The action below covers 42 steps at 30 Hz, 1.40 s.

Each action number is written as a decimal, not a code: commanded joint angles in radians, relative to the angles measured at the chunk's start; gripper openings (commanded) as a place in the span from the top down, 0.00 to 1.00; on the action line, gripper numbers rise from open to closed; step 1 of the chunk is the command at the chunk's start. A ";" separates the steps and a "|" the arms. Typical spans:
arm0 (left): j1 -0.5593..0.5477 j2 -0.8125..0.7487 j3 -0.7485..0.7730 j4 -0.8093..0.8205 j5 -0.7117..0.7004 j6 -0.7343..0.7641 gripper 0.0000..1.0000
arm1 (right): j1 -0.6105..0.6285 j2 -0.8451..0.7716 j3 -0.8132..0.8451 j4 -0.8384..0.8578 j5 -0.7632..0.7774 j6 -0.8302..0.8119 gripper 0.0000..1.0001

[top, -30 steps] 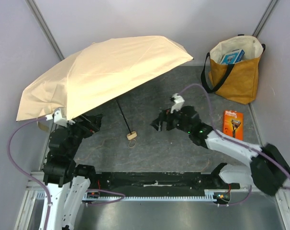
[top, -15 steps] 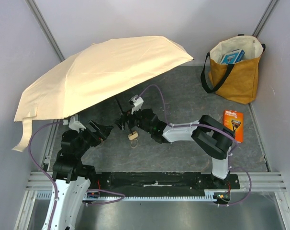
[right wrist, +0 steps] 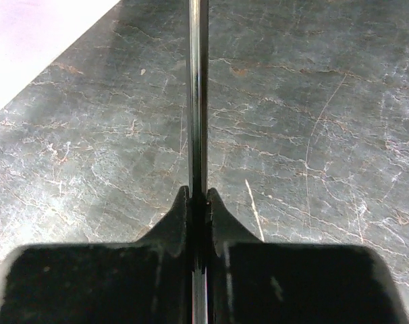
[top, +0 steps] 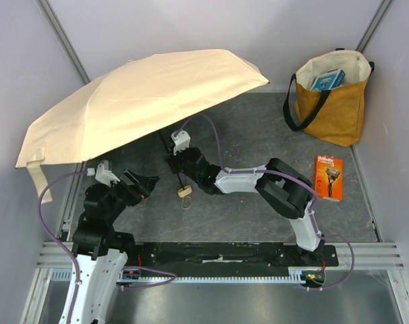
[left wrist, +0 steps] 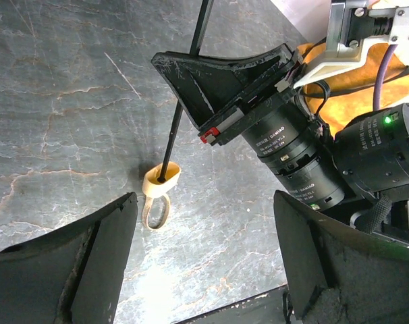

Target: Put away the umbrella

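My right gripper (right wrist: 198, 197) pinches the thin black shaft (right wrist: 198, 101) of the open pale beige-cream fabric umbrella (top: 144, 94) standing left of centre, my left gripper (top: 144, 183) spread nearby; that shaft may slip, toppling it.

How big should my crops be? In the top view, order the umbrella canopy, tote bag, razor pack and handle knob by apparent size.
1. umbrella canopy
2. tote bag
3. razor pack
4. handle knob
The canopy stands nearer the camera, yet is clearly largest.
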 commanded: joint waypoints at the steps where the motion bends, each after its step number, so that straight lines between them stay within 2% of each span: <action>1: -0.001 -0.005 0.054 0.019 -0.001 0.022 0.14 | 0.006 -0.119 0.021 -0.058 0.034 0.026 1.00; 6: -0.002 0.014 0.070 0.121 0.097 0.026 0.14 | -0.004 -0.332 0.048 -0.277 -0.021 0.181 1.00; 9: -0.001 0.061 0.073 0.238 0.208 -0.015 0.14 | -0.029 -0.449 0.054 -0.357 -0.121 0.262 1.00; 15: -0.002 0.182 0.091 0.589 0.471 -0.185 0.10 | -0.098 -0.682 -0.062 -0.301 -0.279 0.437 1.00; 17: -0.004 0.230 0.108 0.713 0.525 -0.269 0.05 | -0.101 -0.745 -0.096 -0.280 -0.300 0.459 1.00; 20: -0.007 0.307 0.128 0.896 0.568 -0.397 0.03 | -0.101 -0.800 -0.134 -0.277 -0.357 0.473 1.00; 22: -0.025 0.353 0.151 0.974 0.568 -0.441 0.02 | -0.101 -0.842 -0.197 -0.200 -0.401 0.503 1.00; 25: -0.092 0.405 0.212 0.978 0.541 -0.419 0.02 | -0.101 -0.901 -0.285 -0.141 -0.441 0.507 1.00; 31: -0.342 0.541 0.274 0.979 0.408 -0.337 0.06 | -0.101 -1.010 -0.443 0.029 -0.500 0.510 1.00; 36: -0.444 0.633 0.292 1.039 0.335 -0.319 0.12 | -0.101 -1.070 -0.498 0.017 -0.509 0.516 1.00; 42: -0.519 0.673 0.304 1.025 0.237 -0.267 0.25 | -0.100 -1.139 -0.543 -0.001 -0.489 0.504 1.00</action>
